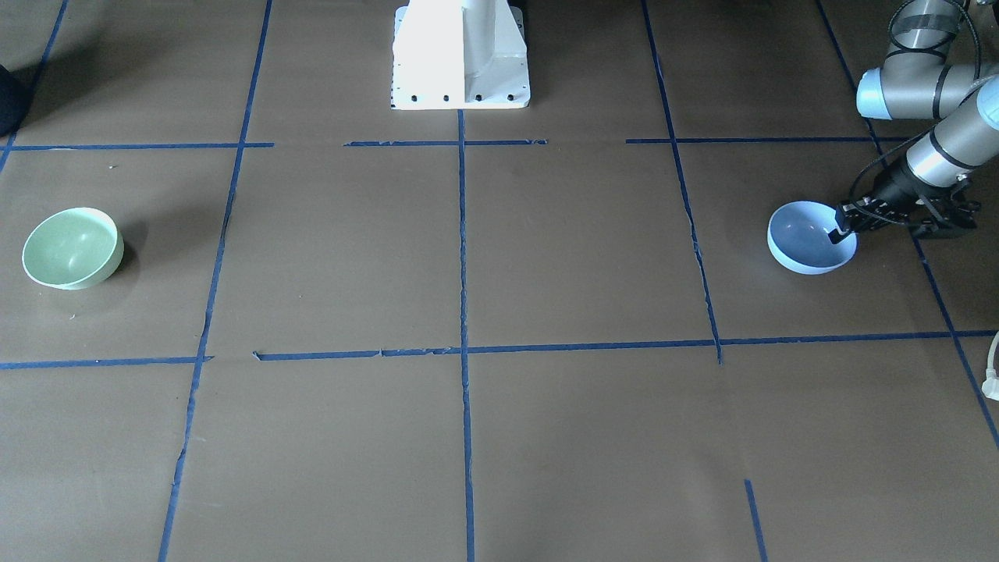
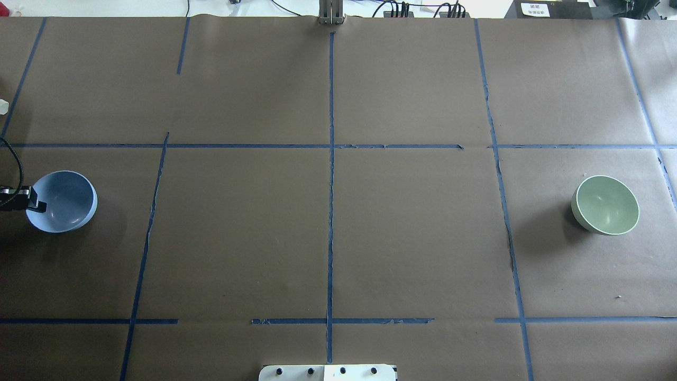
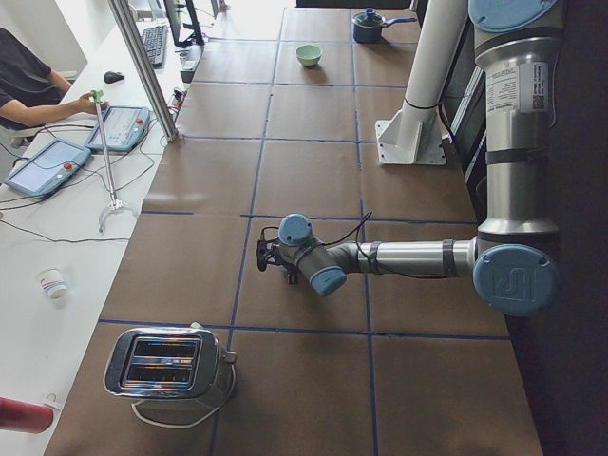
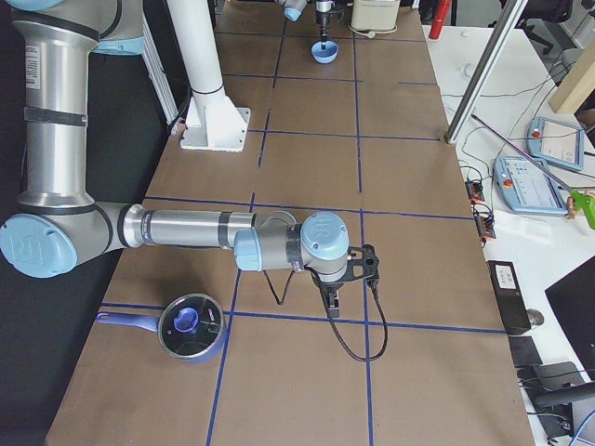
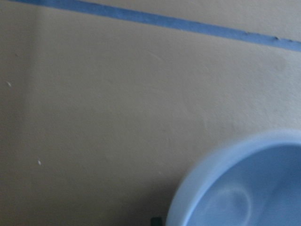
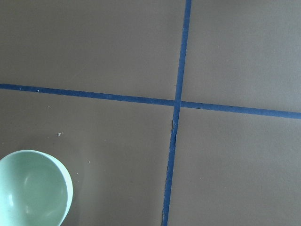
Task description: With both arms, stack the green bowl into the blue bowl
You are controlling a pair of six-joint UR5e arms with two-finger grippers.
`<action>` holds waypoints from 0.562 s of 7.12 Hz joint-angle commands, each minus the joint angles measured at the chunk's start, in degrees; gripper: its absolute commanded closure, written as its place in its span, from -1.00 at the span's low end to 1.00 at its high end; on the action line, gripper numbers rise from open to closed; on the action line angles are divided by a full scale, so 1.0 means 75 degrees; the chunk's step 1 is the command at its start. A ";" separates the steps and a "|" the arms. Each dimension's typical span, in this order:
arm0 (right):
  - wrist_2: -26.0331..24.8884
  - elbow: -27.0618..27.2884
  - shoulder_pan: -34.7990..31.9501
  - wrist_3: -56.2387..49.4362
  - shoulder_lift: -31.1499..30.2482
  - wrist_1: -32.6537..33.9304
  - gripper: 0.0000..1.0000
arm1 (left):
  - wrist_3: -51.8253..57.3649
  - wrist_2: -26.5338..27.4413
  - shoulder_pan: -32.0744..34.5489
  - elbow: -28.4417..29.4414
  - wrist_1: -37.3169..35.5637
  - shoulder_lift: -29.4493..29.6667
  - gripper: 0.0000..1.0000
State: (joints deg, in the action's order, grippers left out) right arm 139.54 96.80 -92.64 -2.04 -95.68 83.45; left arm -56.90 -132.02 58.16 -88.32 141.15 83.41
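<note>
The left gripper [image 1: 841, 231] straddles the rim of the blue bowl [image 1: 804, 243], grip unclear, while the green bowl [image 1: 72, 248] sits well apart at the table's [image 1: 593, 437] opposite end, nearer the right gripper [image 4: 335, 295], which is wide open

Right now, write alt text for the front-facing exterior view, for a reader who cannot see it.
The robot's silver-grey left arm reaches in at the view's right, its black jaws at the rim of a small glossy pale blue bowl, one of them inside it. A mint-green bowl sits alone across the brown, blue-taped table, at the view's left.
</note>
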 commanded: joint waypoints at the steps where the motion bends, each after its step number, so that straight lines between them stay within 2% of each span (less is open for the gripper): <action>1: -0.0019 -0.0005 0.0000 -0.0009 0.0007 -0.0005 -1.00 | -0.0960 -0.0209 -0.0020 -0.0782 -0.0406 0.0068 1.00; 2: -0.0019 -0.0005 0.0000 -0.0009 0.0008 -0.0005 -1.00 | -0.1583 -0.0186 -0.0066 -0.1263 -0.0908 0.0418 1.00; 3: -0.0019 0.0018 0.0000 -0.0009 0.0008 -0.0005 -1.00 | -0.2250 -0.0198 -0.0113 -0.1697 -0.2015 0.1315 1.00; 4: -0.0008 0.0019 0.0000 -0.0009 0.0019 -0.0005 -1.00 | -0.2860 -0.0105 -0.0578 -0.1771 -0.3117 0.2611 1.00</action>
State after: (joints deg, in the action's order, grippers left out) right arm 139.42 96.88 -92.64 -2.11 -95.61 83.41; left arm -72.45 -133.32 56.65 -99.53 127.30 93.06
